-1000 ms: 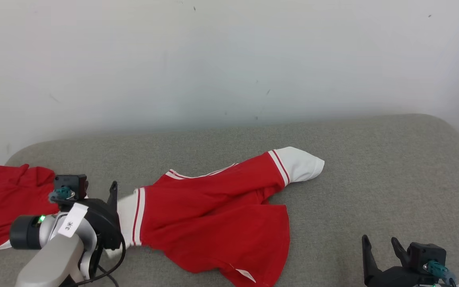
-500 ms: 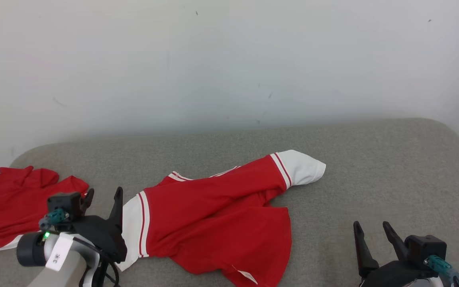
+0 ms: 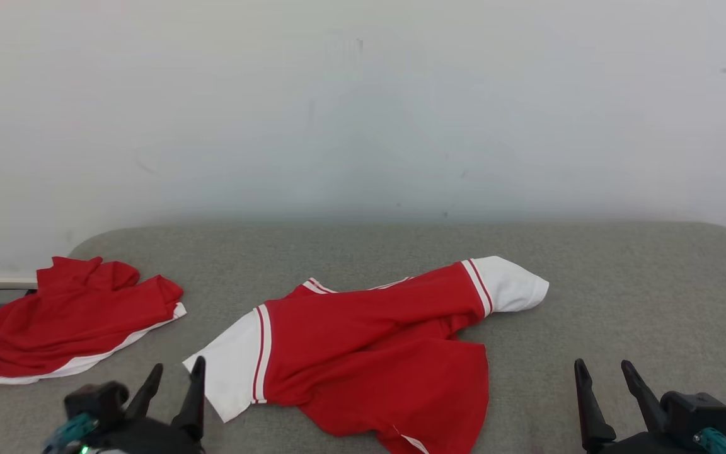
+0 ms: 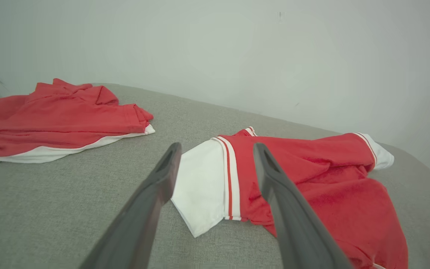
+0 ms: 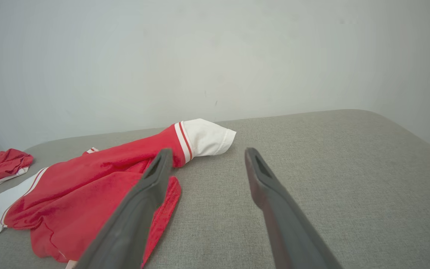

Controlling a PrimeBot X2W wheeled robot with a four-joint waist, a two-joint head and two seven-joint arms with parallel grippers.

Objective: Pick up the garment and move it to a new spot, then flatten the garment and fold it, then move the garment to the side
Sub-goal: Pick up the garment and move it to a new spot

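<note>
The garment [image 3: 375, 353] is a red shirt with white, red-striped sleeves, lying crumpled and partly spread in the middle of the grey padded surface [image 3: 621, 284]. My left gripper [image 3: 177, 369] is open at the lower left, just short of the white left sleeve [image 3: 230, 372], and holds nothing. In the left wrist view the left gripper [image 4: 217, 149] points at that sleeve [image 4: 200, 186]. At the lower right my right gripper [image 3: 604, 367] is open and apart from the cloth. The right wrist view has the right gripper [image 5: 208, 153] near the garment [image 5: 88, 186], whose hem lies behind its left finger [image 5: 144, 201].
A second red garment [image 3: 79, 315] with a white edge lies bunched at the far left of the surface, near its rounded corner. A pale wall [image 3: 363, 126] rises right behind the surface. Bare grey padding stretches to the right of the shirt.
My left gripper has drawn back from the white left sleeve toward the near edge, its fingers open. The head camera has shifted, so the whole picture has moved right and down.
</note>
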